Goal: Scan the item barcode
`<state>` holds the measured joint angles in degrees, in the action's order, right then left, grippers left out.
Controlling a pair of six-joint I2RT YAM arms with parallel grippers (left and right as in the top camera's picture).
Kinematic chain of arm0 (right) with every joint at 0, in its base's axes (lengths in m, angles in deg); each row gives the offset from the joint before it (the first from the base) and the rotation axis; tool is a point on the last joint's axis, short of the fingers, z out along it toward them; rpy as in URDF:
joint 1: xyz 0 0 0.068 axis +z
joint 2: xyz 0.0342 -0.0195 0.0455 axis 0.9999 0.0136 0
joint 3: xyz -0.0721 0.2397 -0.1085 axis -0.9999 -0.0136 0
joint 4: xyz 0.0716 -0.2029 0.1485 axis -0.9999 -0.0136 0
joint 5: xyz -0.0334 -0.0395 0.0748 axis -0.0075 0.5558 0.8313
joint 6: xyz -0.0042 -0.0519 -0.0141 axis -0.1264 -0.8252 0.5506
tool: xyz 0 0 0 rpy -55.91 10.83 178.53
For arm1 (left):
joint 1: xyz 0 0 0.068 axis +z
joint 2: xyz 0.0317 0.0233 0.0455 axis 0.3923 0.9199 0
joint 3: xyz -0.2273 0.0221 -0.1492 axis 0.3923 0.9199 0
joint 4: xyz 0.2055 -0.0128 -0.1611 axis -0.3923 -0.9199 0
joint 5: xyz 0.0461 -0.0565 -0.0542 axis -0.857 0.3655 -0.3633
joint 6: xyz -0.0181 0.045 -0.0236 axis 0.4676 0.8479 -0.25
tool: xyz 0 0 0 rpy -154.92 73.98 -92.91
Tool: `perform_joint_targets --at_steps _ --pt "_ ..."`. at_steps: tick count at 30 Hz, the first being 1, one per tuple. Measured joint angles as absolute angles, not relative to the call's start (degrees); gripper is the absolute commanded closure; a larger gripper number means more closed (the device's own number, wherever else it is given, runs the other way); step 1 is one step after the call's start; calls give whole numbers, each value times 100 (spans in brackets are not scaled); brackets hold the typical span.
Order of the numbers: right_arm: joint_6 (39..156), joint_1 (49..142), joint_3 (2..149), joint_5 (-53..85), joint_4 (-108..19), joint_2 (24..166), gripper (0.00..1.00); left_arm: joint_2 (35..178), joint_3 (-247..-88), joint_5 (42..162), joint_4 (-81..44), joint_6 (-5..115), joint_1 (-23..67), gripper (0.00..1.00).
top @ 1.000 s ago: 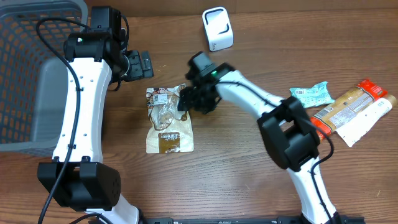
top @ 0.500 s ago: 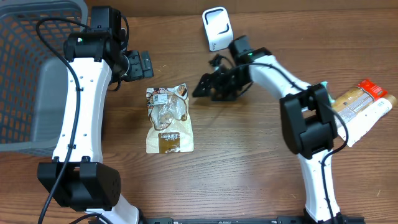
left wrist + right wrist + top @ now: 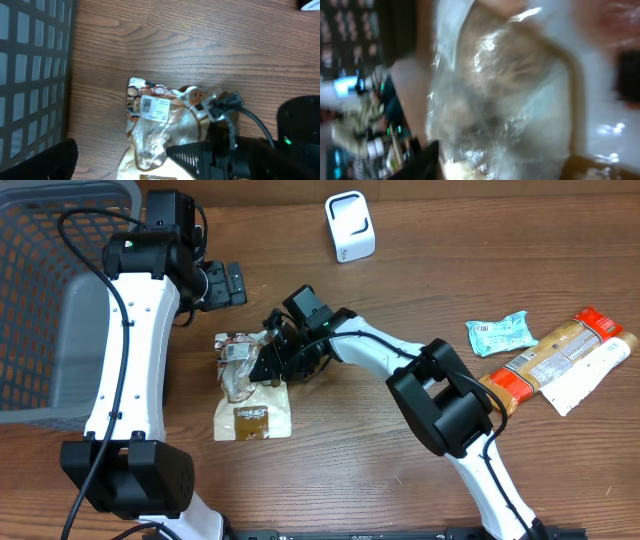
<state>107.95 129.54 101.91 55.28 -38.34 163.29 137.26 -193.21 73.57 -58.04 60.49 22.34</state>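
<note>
A grey mesh basket point(image 3: 40, 250) fills the far-left corner of the wooden bench point(image 3: 380, 490). Just right of it, the white left arm reaches toward the far edge. Its left tool point(image 3: 228, 283) hangs wide open, holding nothing, above bare wood.

Nearer the front edge and left of centre lies the snack pouch point(image 3: 252, 418), brown and clear, with its far end crumpled. In the left wrist view a white label point(image 3: 156, 107) shows on the pouch's point(image 3: 150, 130) upper part.

The right arm stretches in from the right, and its right tool point(image 3: 268, 362) is down on the pouch's right side. The blurred right wrist view is filled by clear wrapping point(image 3: 510, 100), so I cannot tell whether the tool grips it.

A white scanner point(image 3: 350, 225) stands upright at the far edge, right of centre. Toward the right edge lie a teal packet point(image 3: 498, 334), 1 tan bar point(image 3: 556, 352) and 1 white pack point(image 3: 592, 372), side by side.
</note>
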Motion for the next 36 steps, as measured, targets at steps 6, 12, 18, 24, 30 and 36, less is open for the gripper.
perform_joint_targets --at_steps 6,12,18,24,30,36 --pt "11225 12888 10193 5633 -3701 16539 96 13726 -19321 7357 -5804 6049 2234 0" --pt "11300 12820 10193 5642 -3775 16528 96 13726 -19321 7357 -5801 6049 2234 0" --pt "10817 12320 10167 5402 -4601 16192 96 13724 -19321 7357 -5804 6049 2234 0" --pt "9897 11575 10090 5445 -5366 15206 96 13726 -19321 7357 -5801 6049 2234 0" --pt "8845 11155 10093 5924 -5985 13897 96 13726 -19321 7357 -5801 6049 2234 0" --pt "7484 10840 10097 6757 -6844 13171 96 13726 -19321 7357 -5801 6049 2234 0"
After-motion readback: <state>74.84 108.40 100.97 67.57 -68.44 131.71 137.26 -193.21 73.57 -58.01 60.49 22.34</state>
